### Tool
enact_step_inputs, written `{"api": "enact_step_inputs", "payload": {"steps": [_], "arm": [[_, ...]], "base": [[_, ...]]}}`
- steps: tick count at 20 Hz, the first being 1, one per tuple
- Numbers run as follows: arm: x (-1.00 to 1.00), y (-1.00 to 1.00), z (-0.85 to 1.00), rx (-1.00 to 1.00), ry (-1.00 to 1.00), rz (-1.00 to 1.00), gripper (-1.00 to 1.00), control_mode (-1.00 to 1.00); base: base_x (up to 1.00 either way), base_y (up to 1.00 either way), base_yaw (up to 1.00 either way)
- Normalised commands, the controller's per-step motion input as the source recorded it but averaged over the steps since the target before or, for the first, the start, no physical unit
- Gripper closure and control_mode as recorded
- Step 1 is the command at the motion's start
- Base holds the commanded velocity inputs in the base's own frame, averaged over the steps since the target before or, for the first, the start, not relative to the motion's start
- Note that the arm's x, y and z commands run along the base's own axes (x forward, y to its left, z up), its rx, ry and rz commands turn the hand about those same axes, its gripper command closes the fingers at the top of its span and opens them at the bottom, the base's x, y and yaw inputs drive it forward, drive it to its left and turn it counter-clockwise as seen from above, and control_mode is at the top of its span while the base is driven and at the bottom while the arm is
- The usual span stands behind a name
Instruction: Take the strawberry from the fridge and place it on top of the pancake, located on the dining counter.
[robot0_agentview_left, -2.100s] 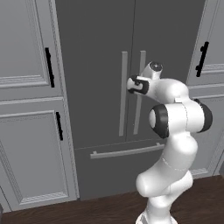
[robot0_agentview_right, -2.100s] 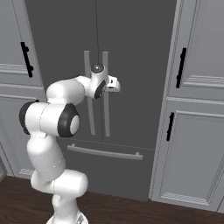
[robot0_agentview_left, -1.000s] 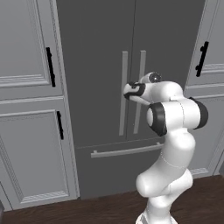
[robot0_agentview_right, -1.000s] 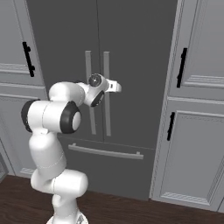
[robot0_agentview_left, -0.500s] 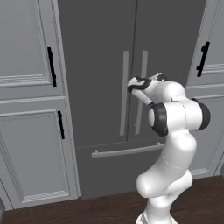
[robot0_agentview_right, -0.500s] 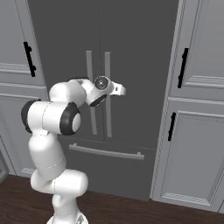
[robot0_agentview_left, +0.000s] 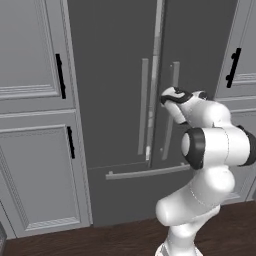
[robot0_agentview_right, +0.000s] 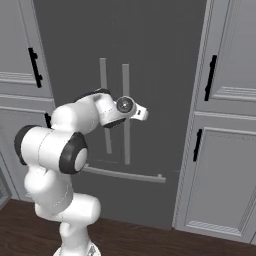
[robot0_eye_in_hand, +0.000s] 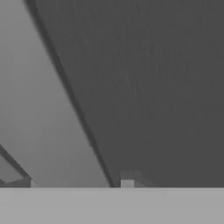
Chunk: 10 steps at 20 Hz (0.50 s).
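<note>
The fridge (robot0_agentview_left: 115, 100) stands in front of me, flanked on both sides by light grey cabinets (robot0_agentview_left: 35, 125) with black handles. In the left base view its right door (robot0_agentview_left: 200, 50) has swung out a little: a light seam (robot0_agentview_left: 156, 75) runs down between the two doors. I judge the opening step as begun but not finished, since the gap is far too narrow to reach through.

The bottom drawer (robot0_agentview_left: 140, 192) of the fridge is shut, its bar (robot0_agentview_left: 145, 172) flat against the front.

My arm (robot0_agentview_right: 75, 145) reaches toward the two vertical door handles (robot0_agentview_right: 114, 110) at the middle of the fridge. My gripper (robot0_agentview_left: 167, 97) sits at the right door's handle (robot0_agentview_left: 171, 105), but I cannot tell whether my fingers are spread or closed, nor whether they hold the bar: the hand view gives dark door panel and a lighter strip beside it, with the fingertips barely rising.

The strawberry is presumably inside the fridge, behind the doors.

Remaining, in my judgement: swing the door wide, find and pick the strawberry, drive to the counter, set the berry on the pancake.
</note>
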Motion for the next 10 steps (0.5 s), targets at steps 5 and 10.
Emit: {"api": "enact_step_inputs", "payload": {"steps": [5,10], "arm": [[-0.56,-1.0,-0.01,0.08,0.05,-0.08,1.0,-1.0],[-0.55,-1.0,0.0,0.08,0.06,-0.06,1.0,-1.0]], "base": [[0.0,0.0,0.0],[0.0,0.0,0.0]]}}
